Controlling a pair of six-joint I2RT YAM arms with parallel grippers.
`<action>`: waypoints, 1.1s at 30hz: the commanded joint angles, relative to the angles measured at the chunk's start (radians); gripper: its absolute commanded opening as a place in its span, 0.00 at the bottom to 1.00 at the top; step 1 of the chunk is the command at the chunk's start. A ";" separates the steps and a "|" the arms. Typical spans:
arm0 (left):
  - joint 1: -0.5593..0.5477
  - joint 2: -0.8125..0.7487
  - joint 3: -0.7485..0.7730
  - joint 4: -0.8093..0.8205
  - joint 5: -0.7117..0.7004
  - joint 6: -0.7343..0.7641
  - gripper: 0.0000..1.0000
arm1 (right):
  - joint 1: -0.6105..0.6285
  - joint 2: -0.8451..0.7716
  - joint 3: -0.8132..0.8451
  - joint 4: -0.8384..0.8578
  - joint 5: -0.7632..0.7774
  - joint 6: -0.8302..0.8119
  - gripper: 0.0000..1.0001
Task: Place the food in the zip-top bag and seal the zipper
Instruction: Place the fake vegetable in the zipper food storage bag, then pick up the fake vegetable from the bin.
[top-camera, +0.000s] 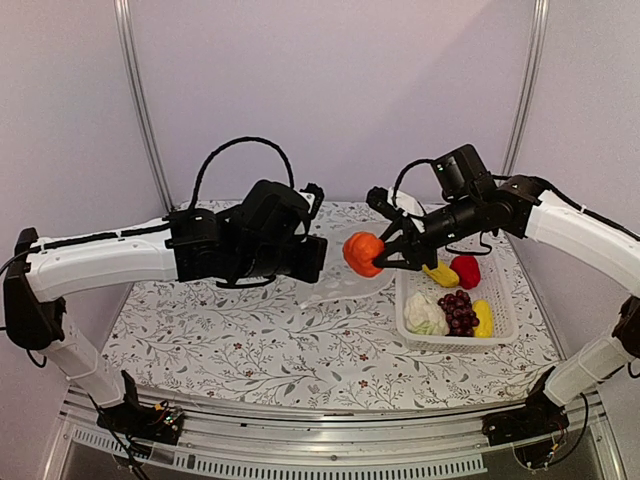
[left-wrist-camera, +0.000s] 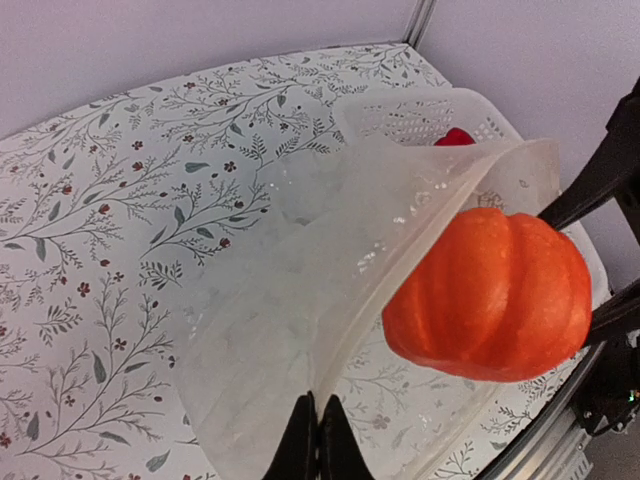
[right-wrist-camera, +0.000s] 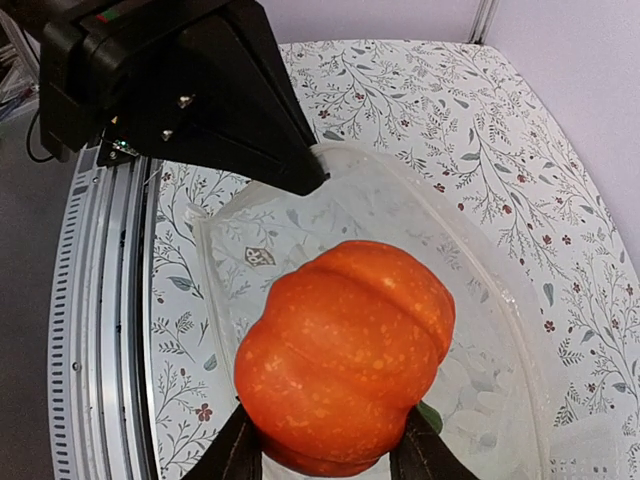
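The right gripper is clamping the orange pumpkin at the zip-top bag mouth, left of the basket. The left gripper, fingers together, is pinching the bag's rim open. Advised: enter centrally, releasing well inside.

Red pepper mostly hidden behind bag; zipper indiscernible.

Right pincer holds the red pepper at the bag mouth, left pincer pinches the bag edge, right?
No: the right pincer grips the ribbed orange toy pumpkin, per the right wrist view; the red toy pepper lies in the white slotted basket. The left pincer does pinch the edge of the clear plastic bag.
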 joint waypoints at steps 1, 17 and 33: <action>0.014 -0.014 0.017 0.033 0.047 0.022 0.00 | 0.014 0.035 0.021 0.040 0.097 0.033 0.45; 0.020 -0.056 -0.041 0.032 0.004 0.027 0.00 | 0.012 0.009 0.140 -0.037 0.047 0.059 0.61; 0.035 -0.077 -0.050 -0.033 -0.044 0.064 0.00 | -0.285 0.022 0.062 -0.016 0.169 0.112 0.59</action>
